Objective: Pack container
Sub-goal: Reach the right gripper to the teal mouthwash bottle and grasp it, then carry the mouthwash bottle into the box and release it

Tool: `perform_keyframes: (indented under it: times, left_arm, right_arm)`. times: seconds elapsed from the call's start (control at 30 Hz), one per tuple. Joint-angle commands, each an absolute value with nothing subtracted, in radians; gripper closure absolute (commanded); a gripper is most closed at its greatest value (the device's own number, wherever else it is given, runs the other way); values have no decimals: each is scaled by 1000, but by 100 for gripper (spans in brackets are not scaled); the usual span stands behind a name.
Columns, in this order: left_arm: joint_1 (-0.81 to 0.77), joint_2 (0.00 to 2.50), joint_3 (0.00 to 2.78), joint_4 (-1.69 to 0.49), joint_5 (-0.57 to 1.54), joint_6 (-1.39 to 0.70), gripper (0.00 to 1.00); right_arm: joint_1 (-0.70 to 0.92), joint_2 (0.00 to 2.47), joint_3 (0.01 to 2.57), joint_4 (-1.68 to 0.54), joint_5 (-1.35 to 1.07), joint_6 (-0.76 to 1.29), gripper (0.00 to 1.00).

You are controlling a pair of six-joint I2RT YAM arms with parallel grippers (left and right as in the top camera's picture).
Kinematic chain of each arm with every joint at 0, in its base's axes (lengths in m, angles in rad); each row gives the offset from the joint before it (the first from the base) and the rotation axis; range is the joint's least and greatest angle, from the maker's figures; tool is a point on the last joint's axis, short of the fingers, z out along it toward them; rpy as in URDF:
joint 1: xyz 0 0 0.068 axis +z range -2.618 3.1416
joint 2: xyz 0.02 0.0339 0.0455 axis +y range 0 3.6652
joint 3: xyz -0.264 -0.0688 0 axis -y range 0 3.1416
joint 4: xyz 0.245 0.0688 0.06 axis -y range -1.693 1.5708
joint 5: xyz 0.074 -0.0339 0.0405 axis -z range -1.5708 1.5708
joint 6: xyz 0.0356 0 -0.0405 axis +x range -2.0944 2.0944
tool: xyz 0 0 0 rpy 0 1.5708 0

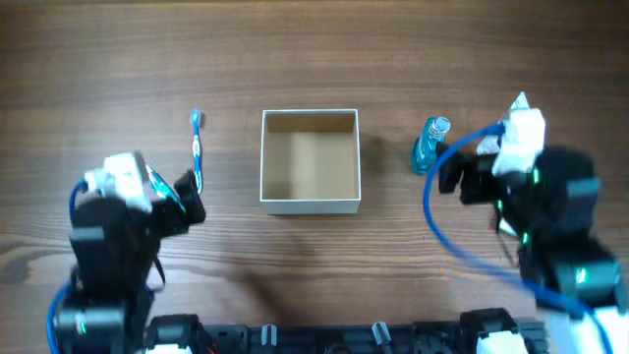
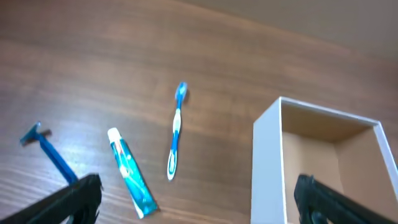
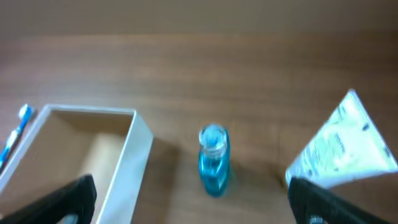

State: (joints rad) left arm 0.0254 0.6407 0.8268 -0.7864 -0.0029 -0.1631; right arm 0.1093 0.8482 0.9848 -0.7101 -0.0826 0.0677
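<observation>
Either side of container (image 1: 311, 205): left tool (image 2: 198, 199) spread, empty, tilted down; right tool (image 3: 193, 202) spread, empty, facing blue bottle (image 3: 214, 162).

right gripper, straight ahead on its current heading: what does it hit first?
Most likely the bottle, upright and nearly centred ahead of the open right gripper. The container lies left of that line, the packet right. Depth is hard to judge.

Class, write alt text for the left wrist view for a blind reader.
A blue razor, a toothpaste tube and a blue toothbrush lie on the wooden table, left of the white-walled container. The open left tool frames the bottom edge.
</observation>
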Motion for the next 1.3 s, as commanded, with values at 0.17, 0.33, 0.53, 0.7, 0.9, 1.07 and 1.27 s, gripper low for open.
perform_keyframes:
  times: [0.17, 0.33, 0.53, 0.7, 0.9, 1.07, 1.27]
  left_arm:
    - [19, 1069, 1123, -1089, 63, -173, 0]
    - [19, 1106, 1123, -1082, 63, -173, 0]
    - [19, 1106, 1123, -1082, 62, -173, 0]
    - [19, 1106, 1123, -1081, 62, -173, 0]
    - [19, 1106, 1123, -1070, 63, -173, 0]
    - [19, 1106, 1123, -1069, 63, -173, 0]
    - [19, 1106, 1123, -1067, 62, -172, 0]
  right_arm:
    - [106, 1373, 1361, -1025, -91, 82, 0]
    - [106, 1499, 1361, -935, -42, 136, 0]
    - [106, 1665, 1359, -923, -10, 177, 0]
    - [106, 1728, 1359, -914, -8, 212, 14]
    - [106, 1728, 1359, -904, -8, 212, 44]
    - [106, 1728, 1359, -904, -8, 212, 63]
    - [108, 1699, 1361, -927, -24, 211, 96]
